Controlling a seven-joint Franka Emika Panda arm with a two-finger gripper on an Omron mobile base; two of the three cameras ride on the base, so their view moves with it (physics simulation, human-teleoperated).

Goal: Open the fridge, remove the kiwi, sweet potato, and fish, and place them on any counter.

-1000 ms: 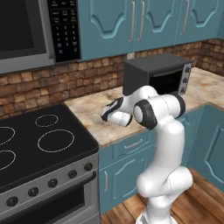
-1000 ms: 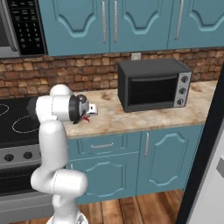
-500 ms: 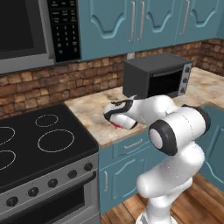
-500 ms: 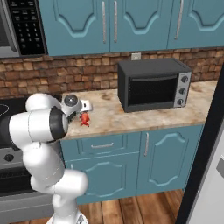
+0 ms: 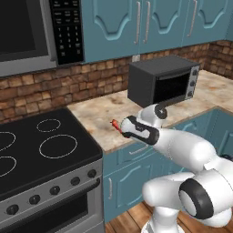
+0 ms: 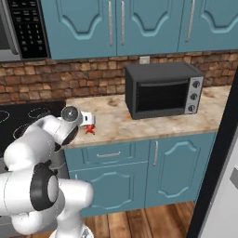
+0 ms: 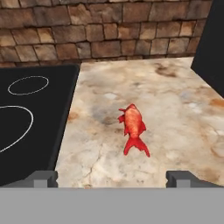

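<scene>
Pincer (image 7: 112, 177) went from closed on the fish (image 7: 132, 127) to spread wide, and the fish now lies free on the tabletop (image 7: 175, 118) between stovetop and toaster oven, apart from both fingertips. Arm has swung: elbow dropped low and toward the cameras, forearm now reaching up to the tabletop edge, with the hand (image 5: 136, 129) pulled back from the fish (image 5: 116, 124) toward the front edge.

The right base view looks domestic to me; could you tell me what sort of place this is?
A rendered home kitchen, it seems: a black stovetop beside a beige marbled counter with a brick backsplash, teal cabinets above and below, and a dark toaster oven on the worktop.
</scene>
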